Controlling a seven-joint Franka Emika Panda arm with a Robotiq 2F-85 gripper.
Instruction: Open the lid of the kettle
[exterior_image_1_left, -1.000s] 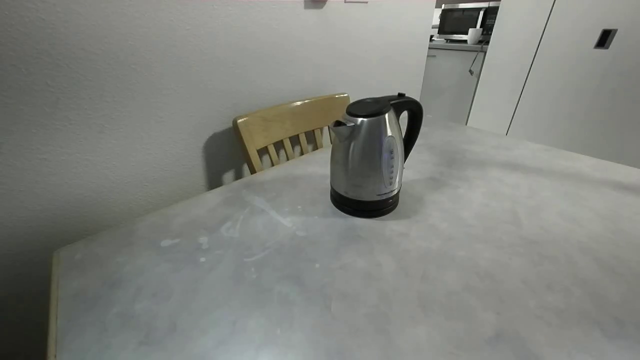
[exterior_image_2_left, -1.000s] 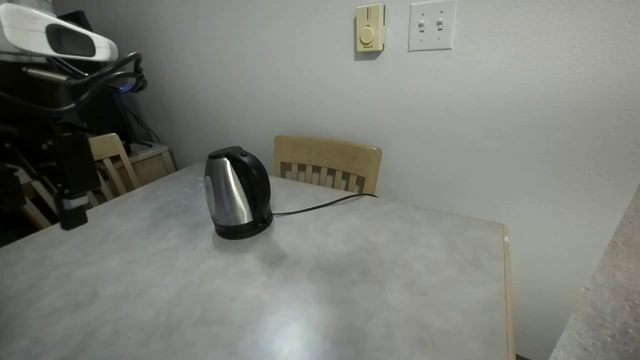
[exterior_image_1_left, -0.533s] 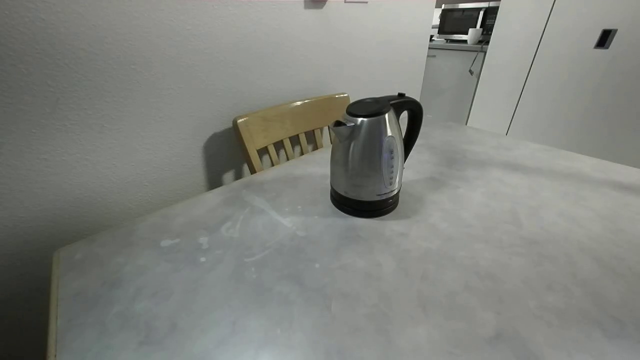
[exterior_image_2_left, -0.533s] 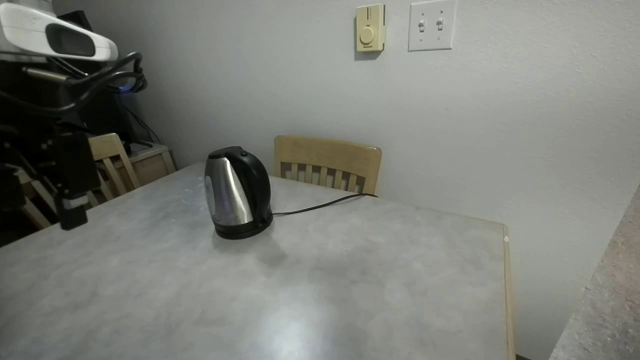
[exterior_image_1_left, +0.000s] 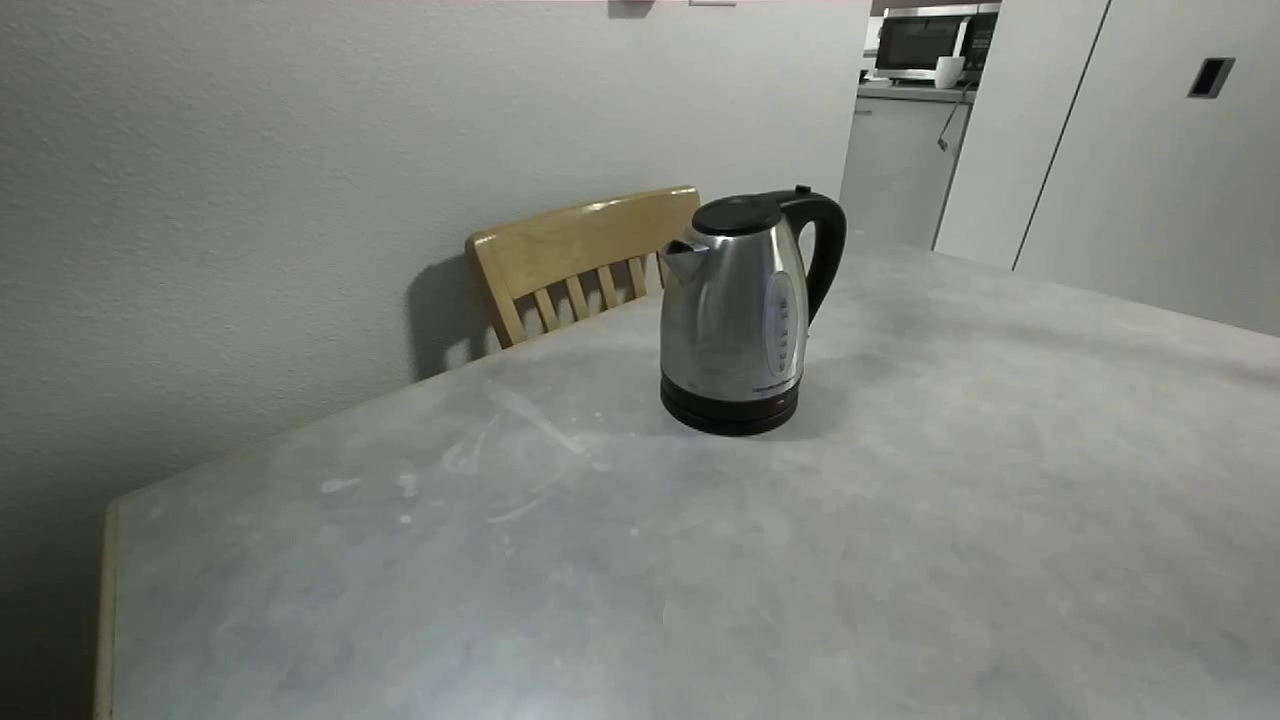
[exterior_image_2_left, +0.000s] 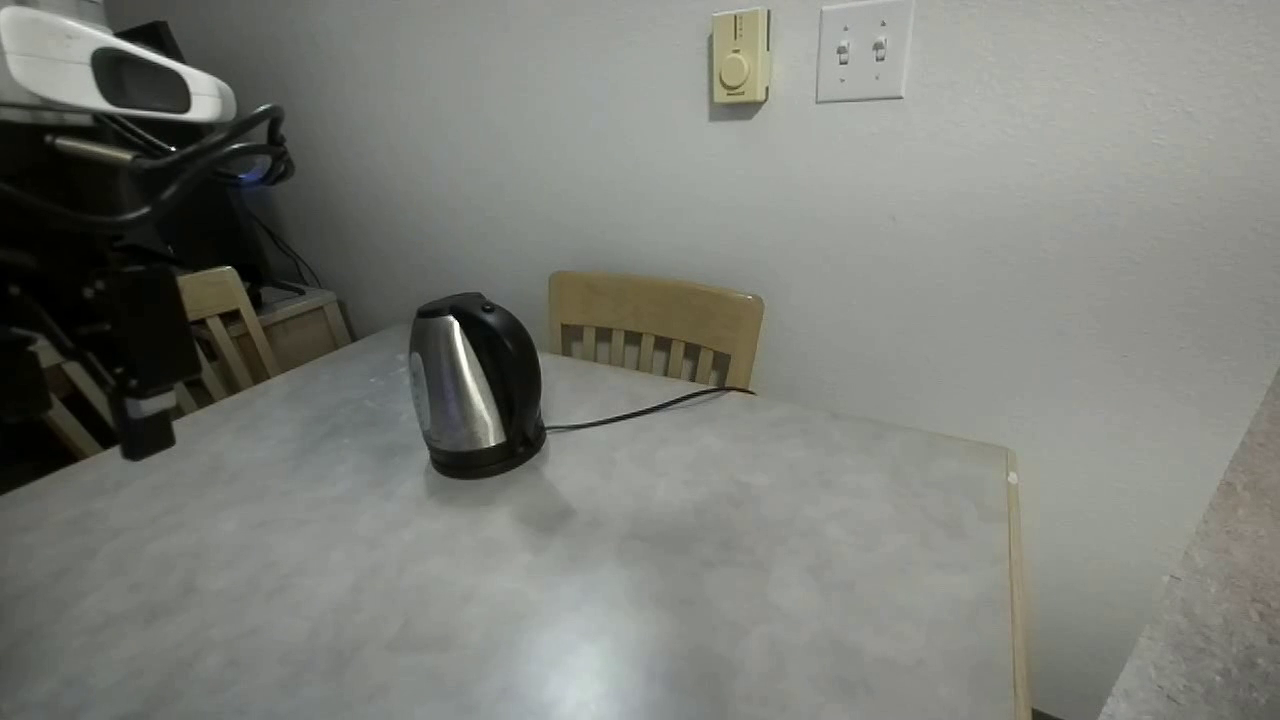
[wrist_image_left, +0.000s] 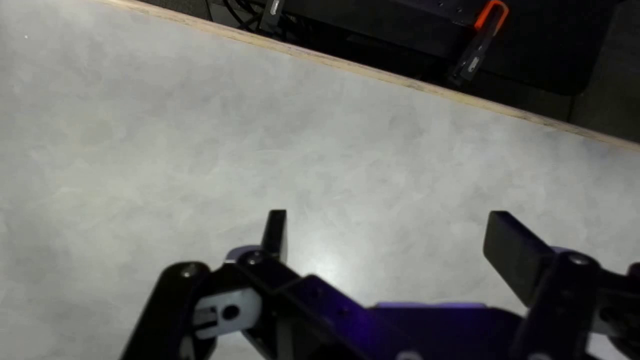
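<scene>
The shiny steel kettle stands upright on the table in both exterior views (exterior_image_1_left: 730, 320) (exterior_image_2_left: 460, 390). Its round black lid lies flat and shut on top (exterior_image_1_left: 738, 215), and it shows at a low angle (exterior_image_2_left: 450, 303). The black loop handle (exterior_image_1_left: 828, 255) (exterior_image_2_left: 515, 365) points away from the spout. My gripper is open and empty in the wrist view (wrist_image_left: 387, 220), above bare tabletop. In an exterior view it hangs at the left edge, apart from the kettle (exterior_image_2_left: 85, 410). The kettle is out of the wrist view.
The grey table (exterior_image_1_left: 560, 600) carries the kettle. A black cord (exterior_image_2_left: 650, 408) runs from the kettle base to the table's wall side. A wooden chair (exterior_image_1_left: 585, 235) (exterior_image_2_left: 655, 300) stands behind, against the wall. The table's wooden edge (wrist_image_left: 370, 72) borders dark equipment with an orange part (wrist_image_left: 502, 10).
</scene>
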